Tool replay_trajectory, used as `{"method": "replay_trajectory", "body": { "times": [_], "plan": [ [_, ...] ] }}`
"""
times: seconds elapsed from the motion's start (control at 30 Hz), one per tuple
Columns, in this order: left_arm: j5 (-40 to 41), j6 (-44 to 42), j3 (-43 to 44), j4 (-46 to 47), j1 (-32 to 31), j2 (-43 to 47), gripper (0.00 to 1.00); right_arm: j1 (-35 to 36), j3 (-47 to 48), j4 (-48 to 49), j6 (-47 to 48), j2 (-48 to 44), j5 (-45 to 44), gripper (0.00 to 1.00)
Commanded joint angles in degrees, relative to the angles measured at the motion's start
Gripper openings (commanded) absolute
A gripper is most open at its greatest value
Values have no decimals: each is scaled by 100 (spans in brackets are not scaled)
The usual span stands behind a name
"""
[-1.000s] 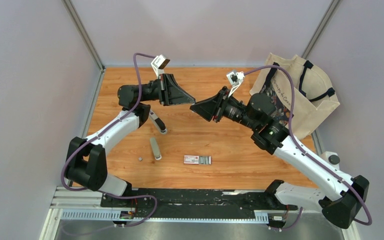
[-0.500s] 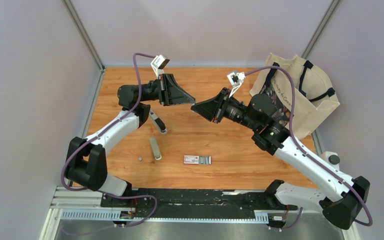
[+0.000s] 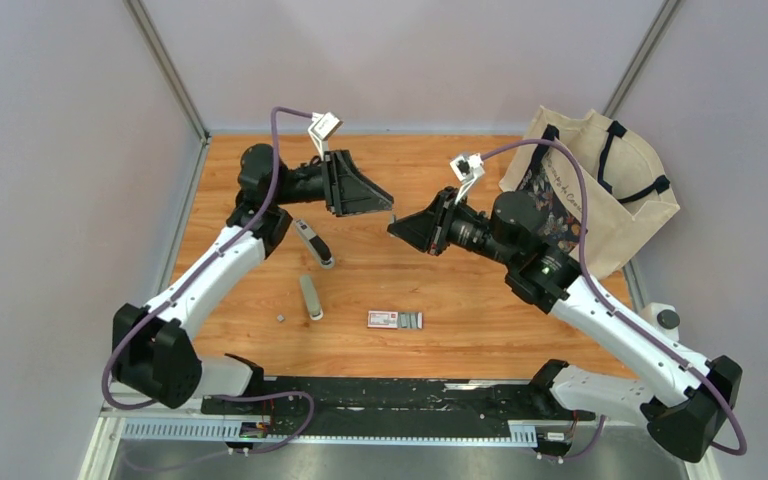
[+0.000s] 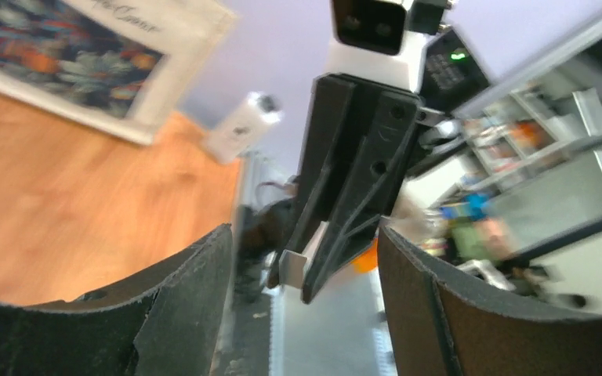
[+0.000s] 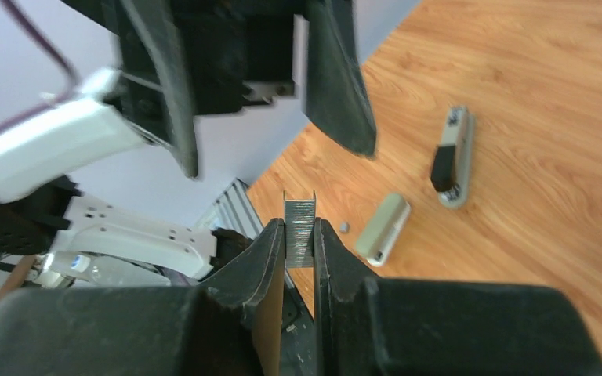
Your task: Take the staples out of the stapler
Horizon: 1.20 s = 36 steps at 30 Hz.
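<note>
Upper centre of the overhead view: my right gripper [image 5: 298, 225] pinches a strip of staples [image 5: 299, 210] upright between its tips, clear of the table. My left gripper [image 3: 388, 208], fingers spread wide, faces it. The stapler [image 3: 313, 243] lies unmoved at left of centre.

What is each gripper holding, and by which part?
Right gripper pinches a staple strip by its lower end, top sticking out. Left gripper is open and empty.
</note>
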<state>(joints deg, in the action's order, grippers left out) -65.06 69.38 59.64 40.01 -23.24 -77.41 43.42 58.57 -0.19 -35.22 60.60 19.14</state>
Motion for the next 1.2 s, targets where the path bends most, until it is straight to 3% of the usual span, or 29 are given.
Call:
{"method": "replay_trajectory", "body": {
  "times": [0.0,0.07,0.37,0.57,0.77,1.17],
  "plan": [
    [992,-4026,1213,-4943,-22,384,75,-18,-29,-1280,261,-13,-567,7],
    [1642,-4903,1409,-6069,-5,349,75,-9,-117,-1808,227,135,-726,8],
    [2681,-7234,1428,-8287,-5,-2,70,534,-759,-2829,-607,1251,-2148,3],
    [3034,-7703,770,-8264,-40,94,70,1290,-382,-3294,-889,2148,-3274,4],
    [3122,-7887,374,-8202,-215,270,70,1643,-161,-3462,-1074,2562,-3723,6],
    [3385,-8195,-267,-7912,-576,331,71,1793,-232,-3330,-1443,2817,-3689,9]
  ]
}}
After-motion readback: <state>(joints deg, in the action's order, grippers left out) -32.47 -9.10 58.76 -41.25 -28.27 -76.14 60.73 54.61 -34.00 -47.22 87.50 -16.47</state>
